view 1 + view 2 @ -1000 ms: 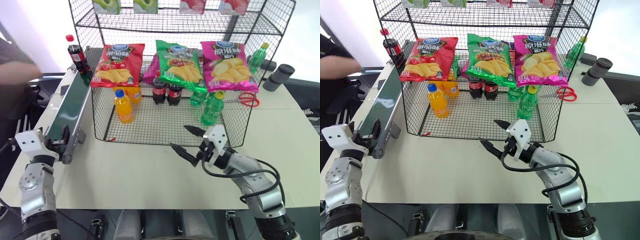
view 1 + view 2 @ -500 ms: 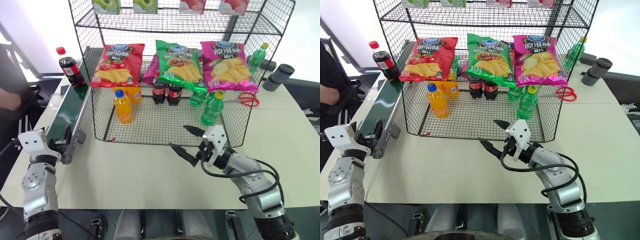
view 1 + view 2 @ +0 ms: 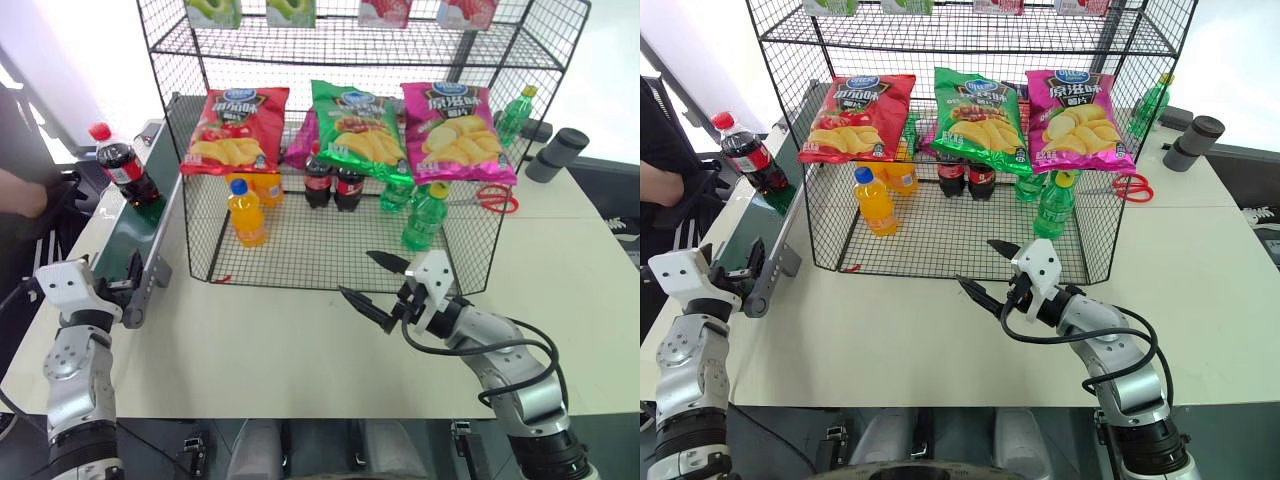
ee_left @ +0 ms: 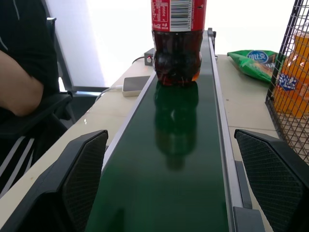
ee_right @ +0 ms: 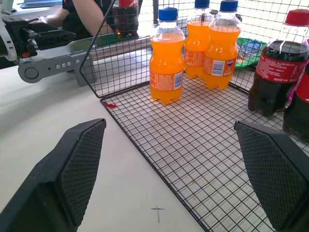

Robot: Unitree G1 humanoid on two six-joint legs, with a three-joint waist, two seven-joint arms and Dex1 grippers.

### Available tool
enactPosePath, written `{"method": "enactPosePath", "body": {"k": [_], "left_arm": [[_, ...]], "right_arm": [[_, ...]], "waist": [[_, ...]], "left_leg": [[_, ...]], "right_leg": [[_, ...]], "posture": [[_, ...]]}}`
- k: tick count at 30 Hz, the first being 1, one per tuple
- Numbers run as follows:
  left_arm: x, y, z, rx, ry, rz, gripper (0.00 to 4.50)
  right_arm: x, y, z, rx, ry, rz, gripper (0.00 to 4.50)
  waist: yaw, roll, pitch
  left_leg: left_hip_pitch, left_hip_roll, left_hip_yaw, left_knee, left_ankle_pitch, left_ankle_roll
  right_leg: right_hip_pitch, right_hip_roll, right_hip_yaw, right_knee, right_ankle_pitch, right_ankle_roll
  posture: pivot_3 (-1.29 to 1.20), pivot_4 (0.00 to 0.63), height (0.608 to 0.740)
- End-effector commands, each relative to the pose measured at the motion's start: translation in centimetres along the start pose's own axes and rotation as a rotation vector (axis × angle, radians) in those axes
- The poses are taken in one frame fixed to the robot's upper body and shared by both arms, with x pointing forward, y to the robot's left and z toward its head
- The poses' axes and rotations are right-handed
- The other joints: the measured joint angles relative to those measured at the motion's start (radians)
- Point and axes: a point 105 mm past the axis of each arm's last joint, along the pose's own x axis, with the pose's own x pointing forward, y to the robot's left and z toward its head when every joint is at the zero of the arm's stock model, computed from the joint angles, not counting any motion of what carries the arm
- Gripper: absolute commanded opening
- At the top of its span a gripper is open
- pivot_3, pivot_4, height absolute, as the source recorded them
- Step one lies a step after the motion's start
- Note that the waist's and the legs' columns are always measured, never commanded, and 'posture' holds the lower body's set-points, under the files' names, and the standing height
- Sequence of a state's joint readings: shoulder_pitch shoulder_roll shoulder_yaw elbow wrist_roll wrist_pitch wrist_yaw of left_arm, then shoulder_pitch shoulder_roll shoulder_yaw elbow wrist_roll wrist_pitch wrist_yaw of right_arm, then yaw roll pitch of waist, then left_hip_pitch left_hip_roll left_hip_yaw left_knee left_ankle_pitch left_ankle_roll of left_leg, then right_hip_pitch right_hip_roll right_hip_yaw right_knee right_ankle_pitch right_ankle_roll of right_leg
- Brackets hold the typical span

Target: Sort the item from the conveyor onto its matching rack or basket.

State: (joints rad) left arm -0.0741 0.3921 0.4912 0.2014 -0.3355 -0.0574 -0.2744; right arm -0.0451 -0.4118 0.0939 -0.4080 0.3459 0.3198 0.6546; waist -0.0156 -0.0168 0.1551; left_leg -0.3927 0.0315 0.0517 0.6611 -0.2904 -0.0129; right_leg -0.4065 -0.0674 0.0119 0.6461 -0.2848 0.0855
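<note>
Cola bottle [image 4: 177, 46] beyond left end effector [image 4: 174, 193]

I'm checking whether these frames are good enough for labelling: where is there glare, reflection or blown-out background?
Left wrist view: the background behind the cola bottle is blown out white, and the glossy conveyor mirrors the bottle as a dark reflection. Left eye view: a bright window whitens the upper left corner, yet the chip bags stay readable. Right wrist view: evenly lit, orange bottles sharp.
</note>
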Motion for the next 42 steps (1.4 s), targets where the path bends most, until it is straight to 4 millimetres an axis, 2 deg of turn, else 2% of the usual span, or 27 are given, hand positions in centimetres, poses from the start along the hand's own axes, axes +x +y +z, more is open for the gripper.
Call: {"method": "enactPosePath", "body": {"k": [1,25,28,30,32,36,41,42], "left_arm": [[0.1,0.6,1.2,0.021,-0.047,0.019,4.50],[0.0,1.7,1.5,0.039,-0.066,0.070,4.50],[0.0,1.6,1.6,0.032,-0.073,0.062,3.71],[-0.1,1.7,1.6,0.038,-0.073,0.064,2.92],[-0.1,1.6,2.2,0.063,-0.088,0.041,2.91],[0.1,-0.1,4.7,0.097,-0.140,-0.131,2.91],[-0.8,-4.3,7.9,0.075,-0.140,-0.506,2.91],[-1.4,-5.7,8.4,0.066,-0.123,-0.614,2.91]], "right_arm": [[0.1,0.3,0.7,-0.018,-0.032,0.011,4.43],[0.0,0.6,0.4,-0.012,-0.021,0.021,4.43],[0.1,0.6,0.4,-0.013,-0.021,0.021,4.50],[0.1,0.5,0.4,-0.014,-0.021,0.022,4.50],[0.1,0.5,0.4,-0.015,-0.021,0.022,4.50],[0.1,0.5,0.7,-0.010,-0.023,0.027,4.50],[0.3,1.5,1.9,0.047,-0.051,0.109,4.50],[0.4,1.8,2.5,0.063,-0.066,0.134,4.50]], "waist": [[0.000,0.000,0.000],[0.000,0.000,0.000],[0.000,0.000,0.000],[0.003,0.000,0.000],[0.002,0.000,0.000],[-0.001,-0.001,0.000],[-0.002,-0.003,0.001],[-0.004,-0.002,0.001]], "left_leg": [[0.000,0.000,0.000,0.000,0.000,0.000],[0.000,0.000,0.000,0.000,0.000,0.000],[0.000,0.000,0.000,0.000,0.000,0.000],[0.000,0.000,0.000,0.000,0.000,0.000],[0.000,0.000,0.000,0.000,0.000,0.000],[-0.001,0.000,0.000,-0.001,0.000,0.000],[-0.006,0.000,-0.001,-0.001,0.000,-0.001],[-0.006,0.000,-0.001,-0.001,0.000,-0.001]], "right_leg": [[0.000,0.000,0.000,0.000,0.000,0.000],[0.000,0.000,0.000,0.000,0.000,0.000],[0.000,0.000,0.000,0.000,0.000,0.000],[0.000,-0.001,0.000,0.000,0.000,0.000],[0.000,-0.001,0.000,0.000,0.000,0.000],[-0.001,-0.001,0.000,0.000,0.000,-0.001],[-0.005,-0.001,-0.001,-0.001,0.000,-0.001],[-0.006,-0.002,-0.001,-0.001,0.000,-0.001]], "posture": [[0.00,0.150,0.740],[0.00,0.150,0.740],[0.00,0.150,0.740],[0.00,0.150,0.740],[0.00,0.150,0.740],[0.00,0.150,0.740],[0.00,0.150,0.740],[0.00,0.150,0.740]]}}
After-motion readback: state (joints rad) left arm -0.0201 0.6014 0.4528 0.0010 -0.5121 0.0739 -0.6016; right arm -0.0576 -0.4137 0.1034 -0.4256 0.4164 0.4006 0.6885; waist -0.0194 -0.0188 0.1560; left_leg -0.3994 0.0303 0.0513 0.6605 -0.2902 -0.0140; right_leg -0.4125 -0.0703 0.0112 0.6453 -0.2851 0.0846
